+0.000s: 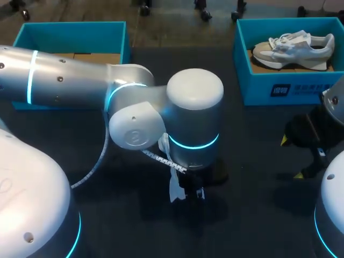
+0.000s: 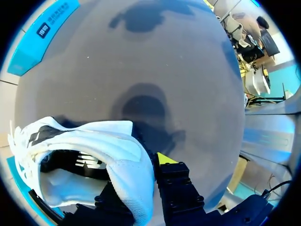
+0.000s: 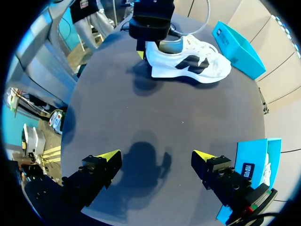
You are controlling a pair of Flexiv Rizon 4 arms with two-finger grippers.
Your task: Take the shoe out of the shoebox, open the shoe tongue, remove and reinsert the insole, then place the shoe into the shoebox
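The left pincer (image 2: 141, 175) grips only the soft heel collar of the white sneaker (image 3: 188, 66) on the tabletop (image 3: 164, 110), while the right pincer (image 3: 156, 157) hangs wide open well apart, so the sneaker could slip or twist.

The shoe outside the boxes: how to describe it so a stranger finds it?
On the dark table, find my left gripper at its middle. It pinches the heel of a white shoe with a black side mark; the other shoe lies in a blue box.
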